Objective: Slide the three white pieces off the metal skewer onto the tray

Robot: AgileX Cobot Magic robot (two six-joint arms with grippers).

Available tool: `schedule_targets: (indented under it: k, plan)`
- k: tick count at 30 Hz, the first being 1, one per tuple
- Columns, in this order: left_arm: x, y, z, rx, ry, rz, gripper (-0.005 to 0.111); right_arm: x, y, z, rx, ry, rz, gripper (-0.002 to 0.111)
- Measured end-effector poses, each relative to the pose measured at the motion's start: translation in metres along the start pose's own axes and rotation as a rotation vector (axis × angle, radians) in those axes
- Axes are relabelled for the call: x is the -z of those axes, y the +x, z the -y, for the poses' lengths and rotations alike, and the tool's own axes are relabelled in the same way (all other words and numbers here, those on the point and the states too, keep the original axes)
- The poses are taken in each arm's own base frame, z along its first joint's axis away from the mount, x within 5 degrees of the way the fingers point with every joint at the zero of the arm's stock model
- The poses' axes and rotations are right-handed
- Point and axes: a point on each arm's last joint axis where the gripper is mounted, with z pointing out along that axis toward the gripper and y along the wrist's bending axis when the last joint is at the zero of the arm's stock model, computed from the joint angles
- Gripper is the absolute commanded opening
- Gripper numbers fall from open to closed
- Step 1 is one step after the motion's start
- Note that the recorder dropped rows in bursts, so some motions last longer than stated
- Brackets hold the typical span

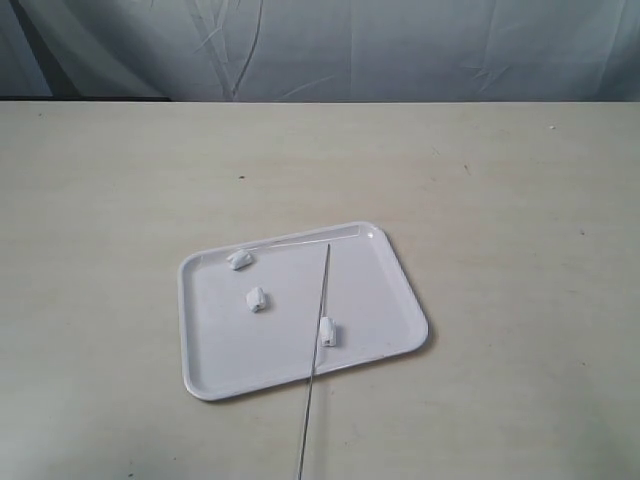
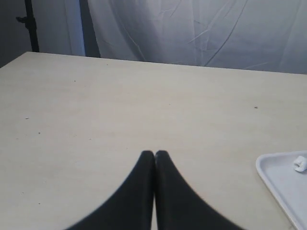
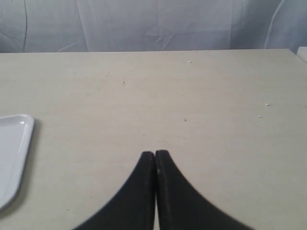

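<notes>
On the pale table (image 1: 520, 200), near the middle of the exterior view, a glossy white tray (image 1: 370, 290) lies flat. The metal skewer (image 1: 324, 285), a thin straight grey rod, starts close to the tray's far rim, crosses the near rim and runs out onto the table toward the near edge. I count three small white blocks on the tray. The far piece (image 1: 239, 259) sits by the far-left corner and the middle piece (image 1: 257, 299) lies just nearer, both well apart from the rod. The near piece (image 1: 327, 332) touches the rod close to the near rim; I cannot tell whether it is threaded on or only resting beside it. Neither arm shows in the exterior view. The left gripper (image 2: 154, 154) has its black jaws pressed together with nothing between them, hovering over bare table left of the tray. The right gripper (image 3: 154, 154) is the same, to the right of the tray. I judge the rod stiff, light and slippery, best pinched at the bare end that overhangs the table. The blocks look soft and very light, so a gentle push along the rod should do, without squashing.
</notes>
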Motion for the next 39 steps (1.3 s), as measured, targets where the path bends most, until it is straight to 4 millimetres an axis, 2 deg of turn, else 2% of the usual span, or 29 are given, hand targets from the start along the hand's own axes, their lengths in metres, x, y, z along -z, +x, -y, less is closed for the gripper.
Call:
schedule_targets:
  k: [16, 39]
  plan:
    - [0.0001, 0.0001, 0.0011, -0.080, 0.031, -0.001, 0.000, 0.0000, -0.0001, 0.0000, 0.002, 0.000, 0.001, -0.001]
    - [0.0001, 0.0001, 0.0007, -0.057, 0.028, -0.002, 0.000, 0.0000, -0.0002, -0.0009, -0.022, -0.009, 0.002, -0.001]
